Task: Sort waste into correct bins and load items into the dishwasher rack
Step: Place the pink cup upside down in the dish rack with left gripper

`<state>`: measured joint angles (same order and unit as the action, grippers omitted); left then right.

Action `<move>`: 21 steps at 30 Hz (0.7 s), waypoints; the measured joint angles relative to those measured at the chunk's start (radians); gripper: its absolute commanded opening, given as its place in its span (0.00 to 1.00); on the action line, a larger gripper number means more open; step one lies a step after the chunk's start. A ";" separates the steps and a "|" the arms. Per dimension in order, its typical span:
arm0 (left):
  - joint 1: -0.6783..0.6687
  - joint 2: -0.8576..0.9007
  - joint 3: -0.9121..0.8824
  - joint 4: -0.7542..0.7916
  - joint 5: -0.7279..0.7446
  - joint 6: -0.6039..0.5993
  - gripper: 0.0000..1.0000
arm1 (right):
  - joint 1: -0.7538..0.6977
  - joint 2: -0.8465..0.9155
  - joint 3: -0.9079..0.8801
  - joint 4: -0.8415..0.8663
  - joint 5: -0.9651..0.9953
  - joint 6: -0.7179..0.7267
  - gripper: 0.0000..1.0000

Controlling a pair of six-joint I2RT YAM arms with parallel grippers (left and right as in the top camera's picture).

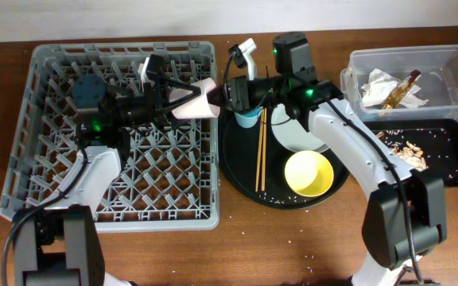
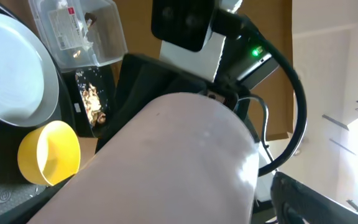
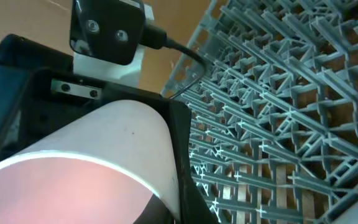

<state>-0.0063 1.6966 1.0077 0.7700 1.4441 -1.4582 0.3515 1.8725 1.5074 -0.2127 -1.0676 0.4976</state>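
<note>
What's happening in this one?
A handover, by the look of it. The left pincer and the right pincer meet at the pinkish-white cup, which is in the air over the right edge of the dishwasher rack. I cannot tell which one bears it. The light blue cup, chopsticks, plate and yellow bowl sit on the round black tray. Paper lies in the clear tub, crumbs in the black tray.
</note>
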 measured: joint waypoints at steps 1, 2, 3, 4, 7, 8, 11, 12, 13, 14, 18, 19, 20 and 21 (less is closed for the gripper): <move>0.000 0.002 0.000 -0.001 0.000 0.001 0.89 | 0.000 0.003 0.000 0.006 -0.004 0.005 0.04; 0.000 0.004 0.000 -0.002 0.000 0.000 0.79 | 0.000 0.006 0.000 0.011 -0.005 0.010 0.04; 0.000 0.006 0.000 -0.002 0.001 0.000 0.70 | 0.000 0.007 0.000 0.013 -0.005 0.014 0.04; -0.001 0.007 0.000 0.001 0.001 0.002 0.46 | 0.000 0.008 0.000 0.024 -0.008 0.018 0.13; -0.009 0.012 0.000 -0.002 0.008 0.003 0.40 | 0.000 0.013 0.001 0.027 -0.003 0.022 0.40; -0.011 0.012 0.000 -0.002 0.012 0.003 0.40 | 0.000 0.014 0.001 0.027 0.008 0.021 0.50; -0.018 0.012 0.001 0.003 0.029 0.003 0.39 | -0.004 0.014 0.000 0.024 0.047 0.021 0.91; -0.009 0.012 0.001 0.036 0.038 0.003 0.39 | -0.032 0.014 0.001 0.008 0.068 0.017 0.99; 0.004 0.014 0.000 0.087 0.035 0.000 0.39 | -0.062 0.014 0.000 0.002 0.069 0.016 0.99; 0.037 0.018 0.000 0.179 0.035 -0.012 0.39 | -0.144 0.014 0.002 -0.021 0.071 -0.018 0.98; 0.127 0.014 0.074 0.208 -0.032 -0.027 0.38 | -0.320 -0.071 0.015 -0.274 0.175 -0.211 0.98; 0.136 0.011 0.093 0.133 -0.083 -0.020 0.36 | -0.324 -0.122 0.025 -0.406 0.237 -0.267 0.98; 0.146 0.013 0.130 0.036 -0.140 0.014 0.36 | -0.325 -0.193 0.026 -0.446 0.293 -0.311 0.99; 0.154 0.012 0.209 -0.157 -0.189 0.125 0.36 | -0.326 -0.286 0.031 -0.492 0.348 -0.366 0.99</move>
<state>0.1474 1.7088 1.2171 0.6132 1.2552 -1.3331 0.0257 1.5864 1.5387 -0.7052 -0.7193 0.1318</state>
